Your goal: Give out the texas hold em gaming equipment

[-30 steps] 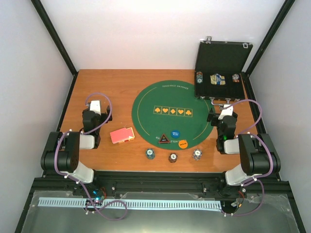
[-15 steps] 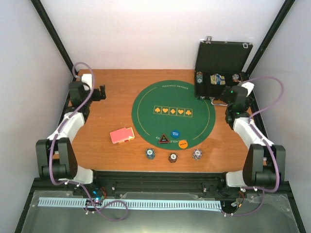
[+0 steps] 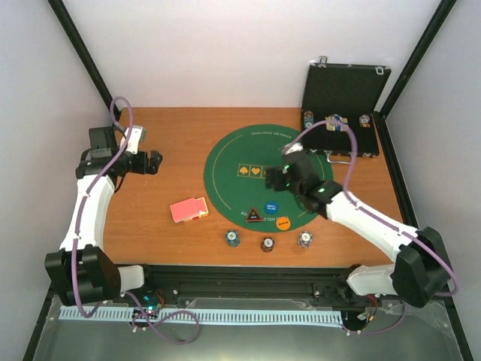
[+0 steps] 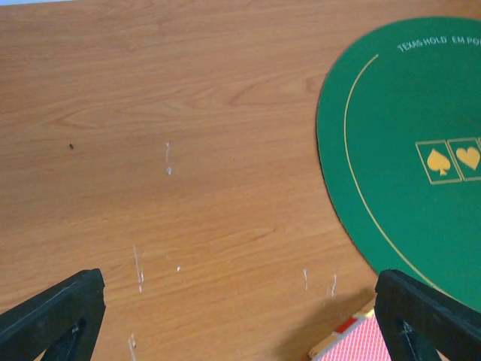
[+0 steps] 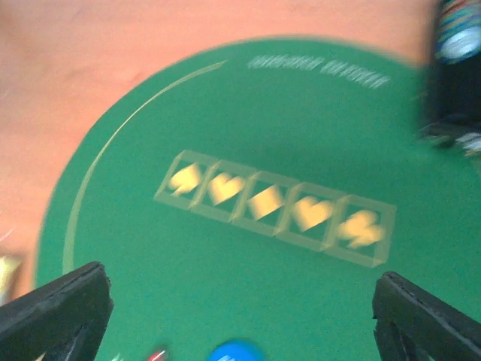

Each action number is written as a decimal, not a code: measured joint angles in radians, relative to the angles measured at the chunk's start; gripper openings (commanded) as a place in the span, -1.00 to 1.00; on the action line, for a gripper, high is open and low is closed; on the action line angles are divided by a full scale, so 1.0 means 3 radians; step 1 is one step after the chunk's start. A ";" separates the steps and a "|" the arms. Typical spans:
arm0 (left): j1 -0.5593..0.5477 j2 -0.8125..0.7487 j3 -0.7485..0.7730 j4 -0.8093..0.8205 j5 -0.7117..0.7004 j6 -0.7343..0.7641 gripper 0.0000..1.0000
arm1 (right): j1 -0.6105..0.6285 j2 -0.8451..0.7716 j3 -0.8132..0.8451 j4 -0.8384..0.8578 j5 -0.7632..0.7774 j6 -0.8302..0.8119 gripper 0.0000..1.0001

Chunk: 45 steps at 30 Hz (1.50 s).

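The red-backed playing cards (image 3: pixel 189 209) lie stacked on the wood left of the round green mat (image 3: pixel 225 177). A blue disc (image 3: pixel 271 207), an orange disc (image 3: pixel 283 222) and a dark red-edged triangle (image 3: pixel 254 216) sit at the mat's near edge. Three poker chip stacks (image 3: pixel 267 244) stand in a row in front of it. My left gripper (image 3: pixel 154 162) is open over bare wood at the far left, and in its wrist view a corner of the cards (image 4: pixel 353 342) shows. My right gripper (image 3: pixel 282 177) hovers open over the mat's middle, with the blue disc (image 5: pixel 237 352) just below it.
The black hinged case (image 3: pixel 342 109) stands open at the back right with more chips (image 3: pixel 336 122) inside; its edge shows in the right wrist view (image 5: pixel 458 75). Black frame posts rise at both back corners. The right wrist view is blurred by motion.
My right arm has swung from the case at the back right to the middle of the green mat. My left arm has shifted a little left and risen. Both grippers stay open.
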 measured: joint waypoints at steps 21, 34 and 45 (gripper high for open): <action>0.0003 0.0174 0.0168 -0.0712 0.0423 0.0273 0.99 | 0.1153 0.0711 -0.0266 -0.0422 -0.0357 0.0317 0.15; 0.0003 0.0164 0.0272 -0.0832 0.0684 0.0319 1.00 | 0.1108 0.1091 -0.0332 -0.0413 -0.0601 0.0168 0.16; 0.0003 0.0130 0.0272 -0.0862 0.0959 0.0346 0.99 | 0.0926 0.1199 -0.0212 -0.0413 -0.0670 -0.0056 0.01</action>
